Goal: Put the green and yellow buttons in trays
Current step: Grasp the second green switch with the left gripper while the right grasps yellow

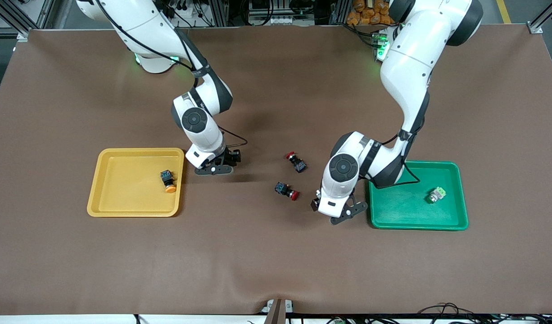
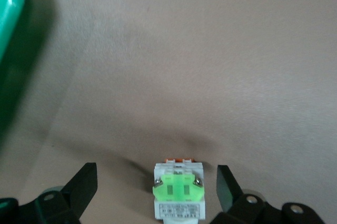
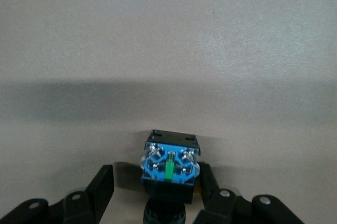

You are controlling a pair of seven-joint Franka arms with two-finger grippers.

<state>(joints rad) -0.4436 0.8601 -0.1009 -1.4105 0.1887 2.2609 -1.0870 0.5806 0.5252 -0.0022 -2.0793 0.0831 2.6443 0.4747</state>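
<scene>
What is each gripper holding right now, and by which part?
Nothing is gripped yet. The left gripper stands open around the green button, clear of its sides. The right gripper flanks the black-bodied switch, a gap showing on one side.

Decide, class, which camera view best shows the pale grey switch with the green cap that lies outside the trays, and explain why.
The left wrist view: the green-capped switch lies on the table between the open left gripper's fingers. In the front view the left arm hides it. The right wrist view shows only a black-bodied switch.

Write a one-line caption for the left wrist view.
Open left gripper straddling a green-capped button beside the green tray.
</scene>
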